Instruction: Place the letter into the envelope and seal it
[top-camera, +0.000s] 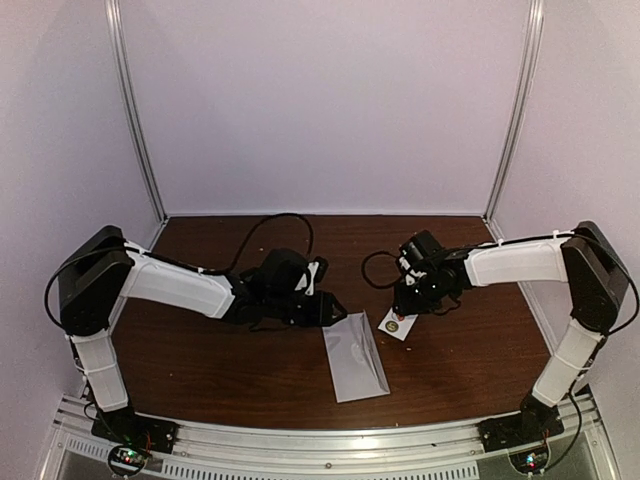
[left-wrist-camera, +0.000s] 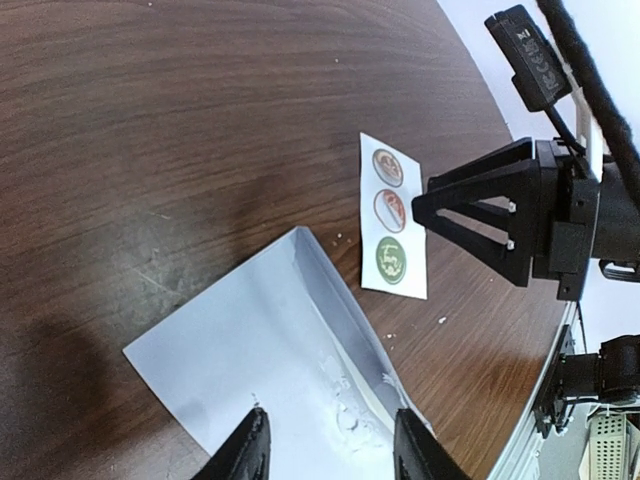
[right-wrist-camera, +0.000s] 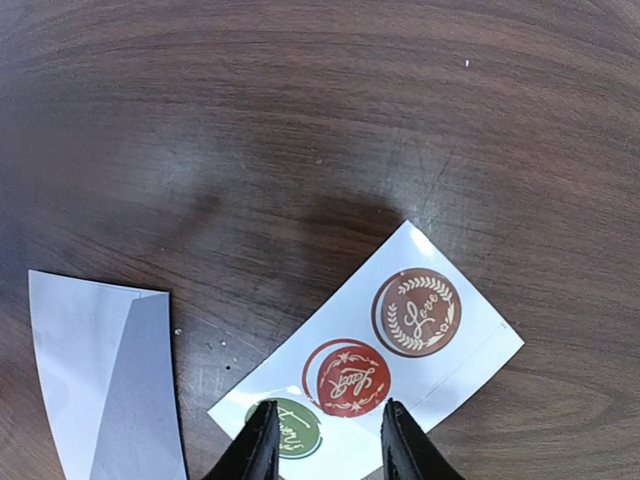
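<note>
Envelope (left-wrist-camera: 262, 345) beneath left claw (left-wrist-camera: 330, 452).

The word "Love" in cream script (ringed by a leaf wreath) stands on the brown sticker (right-wrist-camera: 417, 313) of the white card (right-wrist-camera: 470, 350). The red sticker (right-wrist-camera: 352, 378) and green sticker (right-wrist-camera: 295, 428) bear script I cannot read.

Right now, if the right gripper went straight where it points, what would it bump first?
Most likely the sticker card, around its middle red sticker. The right gripper points down onto it; the gap between is unclear.
</note>
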